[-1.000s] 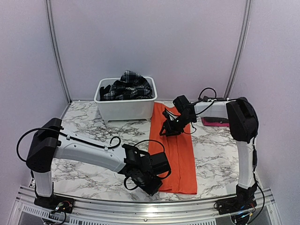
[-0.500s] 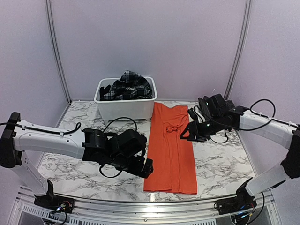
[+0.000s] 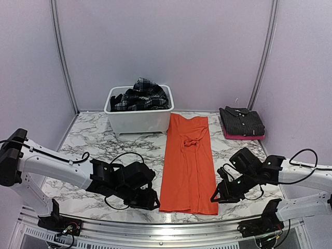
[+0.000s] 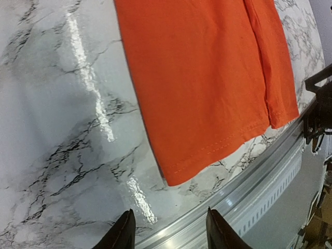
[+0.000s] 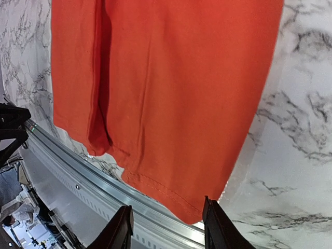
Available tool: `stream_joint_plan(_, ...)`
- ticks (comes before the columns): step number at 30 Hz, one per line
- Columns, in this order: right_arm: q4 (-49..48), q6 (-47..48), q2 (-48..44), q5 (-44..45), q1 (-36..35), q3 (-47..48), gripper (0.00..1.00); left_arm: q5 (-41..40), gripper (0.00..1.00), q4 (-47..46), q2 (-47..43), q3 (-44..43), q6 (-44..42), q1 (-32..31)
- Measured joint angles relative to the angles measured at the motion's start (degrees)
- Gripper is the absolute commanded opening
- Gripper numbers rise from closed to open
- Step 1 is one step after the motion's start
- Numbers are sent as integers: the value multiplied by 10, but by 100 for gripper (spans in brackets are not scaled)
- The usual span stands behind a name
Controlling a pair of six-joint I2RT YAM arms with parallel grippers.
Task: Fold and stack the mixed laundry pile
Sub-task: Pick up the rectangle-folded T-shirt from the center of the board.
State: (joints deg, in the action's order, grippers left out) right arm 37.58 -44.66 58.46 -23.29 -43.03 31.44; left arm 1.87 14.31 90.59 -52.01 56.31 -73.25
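The left arm lay low and long over the desk (image 3: 93,148), reaching from its base at the near left corner toward the middle of the near edge, its left end effector (image 3: 150,201) just beside the near left corner of the orange T-shirt (image 3: 188,166). The right arm mirrored it, elbow down near the near right corner, forearm running inward, with the right end effector (image 3: 218,197) at the shirt's near right corner. The shirt was folded into a long narrow strip, lying flat from beside the right wall of the white tub (image 3: 139,122) down to the near edge. The plaid skirt (image 3: 145,89) and a dark cloth piece (image 3: 117,98) were heaped in the tub at the far side, left of centre. A folded dark garment (image 3: 241,120) sat on something pink (image 3: 239,136) at the far right corner. The left wrist view showed what the overhead one did not: the left fingers (image 4: 124,234) stood apart with nothing between them, over bare marble short of the shirt's hemmed corner, the metal rail (image 4: 249,194) just beyond. The right wrist view showed the right fingers (image 5: 120,231) apart as well, the shirt's other hem corner lying beneath the gap; whether they touched the cloth could not be told.
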Motion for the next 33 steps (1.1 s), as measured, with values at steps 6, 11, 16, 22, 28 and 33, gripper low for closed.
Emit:
stream_joint_plan(6, -8, -54, -45, 7, -26, -61, 39, 29, 41, -38, 22, 0, 5, -3)
stream_joint_plan(11, -21, -72, -33, 7, -39, -91, 39, 40, 41, -46, 35, 1, 12, -3)
stream_joint_plan(16, -39, -81, -30, 6, -48, -94, 36, 49, 41, -60, 47, 1, 14, -3)
stream_joint_plan(22, -67, -89, -11, 5, -56, -95, 29, 54, 36, -69, 75, 1, 11, -3)
stream_joint_plan(28, -97, -94, 17, 2, -73, -92, 22, 61, 36, -81, 98, -16, 0, -3)
stream_joint_plan(33, -107, -97, 28, 2, -78, -91, 13, 61, 25, -86, 102, -19, -4, -3)
